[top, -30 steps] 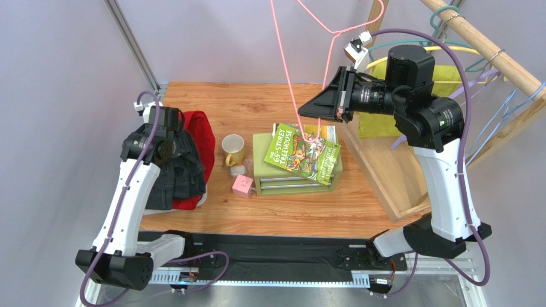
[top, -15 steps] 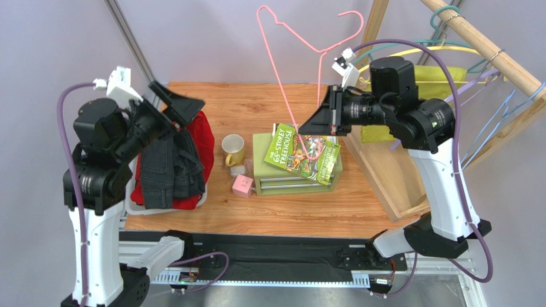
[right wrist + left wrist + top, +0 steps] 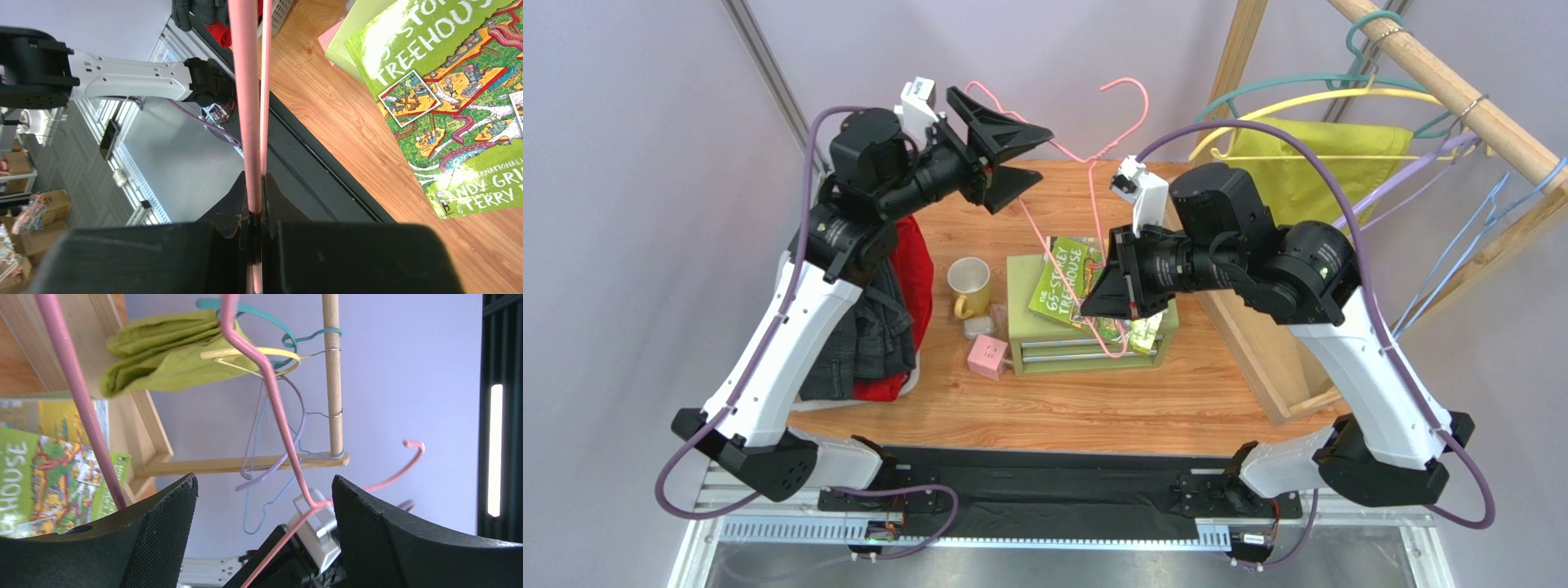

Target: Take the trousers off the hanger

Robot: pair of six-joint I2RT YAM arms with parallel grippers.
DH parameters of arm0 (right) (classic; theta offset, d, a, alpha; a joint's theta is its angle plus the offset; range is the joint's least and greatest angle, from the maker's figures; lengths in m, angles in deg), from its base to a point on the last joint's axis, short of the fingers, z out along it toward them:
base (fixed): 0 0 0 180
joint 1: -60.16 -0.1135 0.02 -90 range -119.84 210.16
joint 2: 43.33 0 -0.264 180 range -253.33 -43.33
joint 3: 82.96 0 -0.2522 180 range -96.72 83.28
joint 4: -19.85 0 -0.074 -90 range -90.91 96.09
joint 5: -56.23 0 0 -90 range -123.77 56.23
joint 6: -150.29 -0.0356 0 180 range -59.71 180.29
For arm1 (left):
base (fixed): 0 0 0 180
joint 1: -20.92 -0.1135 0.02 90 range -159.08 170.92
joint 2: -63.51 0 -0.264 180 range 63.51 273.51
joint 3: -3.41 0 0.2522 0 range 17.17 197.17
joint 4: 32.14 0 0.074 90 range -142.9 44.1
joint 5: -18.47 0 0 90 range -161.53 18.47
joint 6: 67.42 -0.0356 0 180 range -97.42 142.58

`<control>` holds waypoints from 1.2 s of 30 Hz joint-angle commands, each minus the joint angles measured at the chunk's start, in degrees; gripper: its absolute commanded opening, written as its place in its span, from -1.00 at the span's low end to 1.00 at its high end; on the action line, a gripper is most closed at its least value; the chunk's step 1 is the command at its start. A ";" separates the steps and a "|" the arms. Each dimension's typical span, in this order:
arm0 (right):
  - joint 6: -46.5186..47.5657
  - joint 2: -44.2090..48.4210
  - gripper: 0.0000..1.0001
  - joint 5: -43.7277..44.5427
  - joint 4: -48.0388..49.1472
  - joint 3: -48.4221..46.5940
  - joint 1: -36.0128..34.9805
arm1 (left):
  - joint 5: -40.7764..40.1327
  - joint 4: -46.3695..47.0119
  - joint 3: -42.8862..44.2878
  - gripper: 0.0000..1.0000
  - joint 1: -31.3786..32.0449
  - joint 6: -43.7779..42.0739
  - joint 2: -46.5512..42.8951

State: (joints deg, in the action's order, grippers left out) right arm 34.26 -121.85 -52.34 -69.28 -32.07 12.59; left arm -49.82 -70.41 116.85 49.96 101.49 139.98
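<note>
A: Where are the arms?
B: The left gripper (image 3: 1010,157) is raised above the table's (image 3: 1100,410) far edge, jaws spread wide around nothing. The right gripper (image 3: 1100,298) hangs over the green book (image 3: 1100,294), clamped tight on the pink hanger (image 3: 1063,147).

A: And the trousers?
B: Yellow-green trousers (image 3: 1308,165) hang on the wooden rack (image 3: 1443,86); the red and dark trousers (image 3: 879,312) are heaped by the table's left edge.

A heap of trousers (image 3: 873,325) lies at the left edge of the desk (image 3: 1063,404): a red pair (image 3: 911,263) underneath, a dark pair (image 3: 844,355) draped over it. Yellow-green trousers (image 3: 1308,165) hang folded over a yellow hanger (image 3: 1259,120) on the wooden rail (image 3: 1455,92). The pink hanger (image 3: 1063,159) is bare.
</note>
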 commanded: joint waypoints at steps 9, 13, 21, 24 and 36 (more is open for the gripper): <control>4.58 -0.05 -1.00 16.02 0.50 -2.15 -12.28 | -1.06 6.49 0.79 -0.75 2.34 12.58 0.71; 4.22 -0.05 -0.85 15.49 -0.39 -3.30 -12.28 | 0.78 10.18 -4.30 -1.00 2.25 14.07 -1.14; 1.51 8.81 0.36 0.40 4.59 5.56 -4.39 | 8.94 25.64 -14.16 -1.00 -0.73 22.07 -3.34; -3.13 13.38 0.36 -12.95 13.54 13.64 2.03 | 11.32 28.45 -14.07 -1.00 -2.57 23.91 -3.26; -13.52 11.90 0.06 -30.73 37.30 20.43 5.73 | 14.67 37.87 -15.12 -1.00 -3.37 31.12 -3.08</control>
State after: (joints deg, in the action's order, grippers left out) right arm 25.04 -109.15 -76.56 -43.21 -11.76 17.68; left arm -37.16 -38.59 101.53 46.70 129.38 138.27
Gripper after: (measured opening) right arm 0.580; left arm 0.017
